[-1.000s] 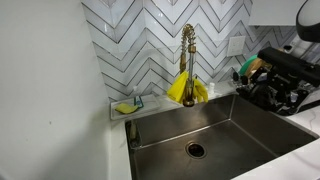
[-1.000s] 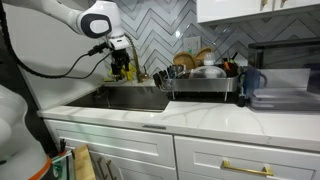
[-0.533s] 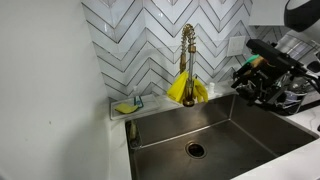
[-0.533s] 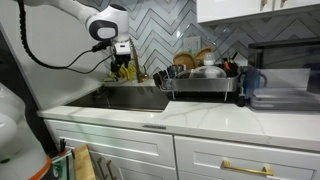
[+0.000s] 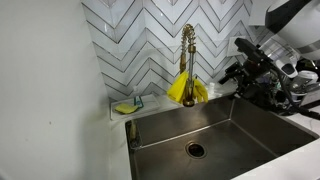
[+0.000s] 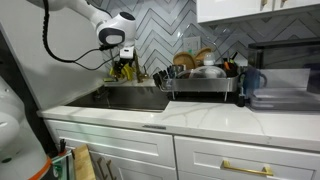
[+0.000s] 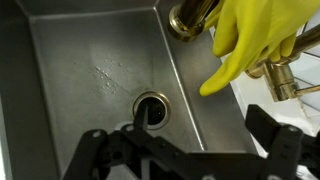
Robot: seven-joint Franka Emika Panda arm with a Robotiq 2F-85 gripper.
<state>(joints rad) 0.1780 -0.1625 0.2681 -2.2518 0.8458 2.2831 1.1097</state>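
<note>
Beneath the claw (image 7: 185, 150), itself matt black, the sink (image 7: 80, 70) is brushed steel, dully streaked. Ahead, a smooth yellow rubber glove (image 7: 255, 40) drapes a polished brass faucet (image 7: 192, 15).

glove (image 7: 255, 40): yellow | faucet (image 5: 187, 50): brass-gold | sink (image 5: 250, 125): steel grey | backsplash (image 5: 130, 40): grey-white chevron

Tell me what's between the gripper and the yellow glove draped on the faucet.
Little stands between them. In an exterior view, only a small white bottle, sink rim and tiled wall separate the gripper and the yellow glove.
</note>
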